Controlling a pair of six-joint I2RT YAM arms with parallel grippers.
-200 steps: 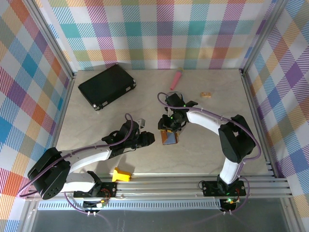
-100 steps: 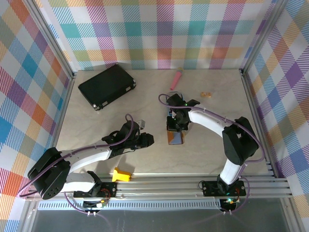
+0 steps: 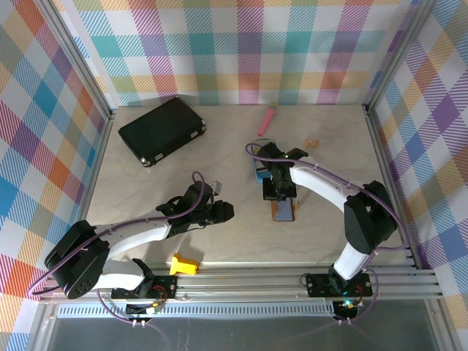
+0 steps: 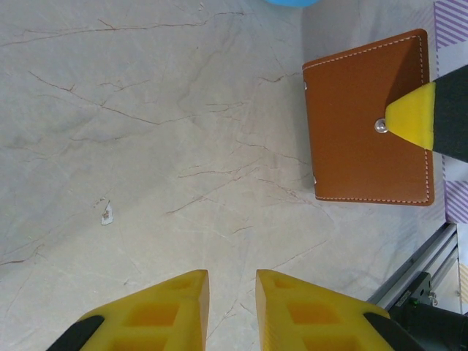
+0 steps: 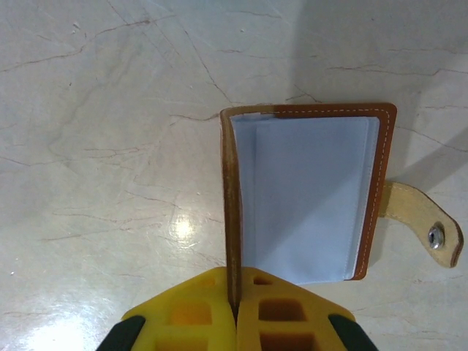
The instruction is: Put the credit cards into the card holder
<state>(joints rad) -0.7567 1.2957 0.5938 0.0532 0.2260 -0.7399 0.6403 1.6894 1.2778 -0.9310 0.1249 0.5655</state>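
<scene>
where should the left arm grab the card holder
On the card holder, probably the snap tab, from its open side: it juts past the flat cover, thin enough for jaws. The other cover stands on edge, pinched in the right gripper.

Small brown leather card holder, white stitching, pale grey-blue lining, tan tab, silver snap. Yellow pads with black backs on left gripper and right gripper. Beige dark-veined marble-look table. Pastel plaid walls. Flat black rectangular case.
</scene>
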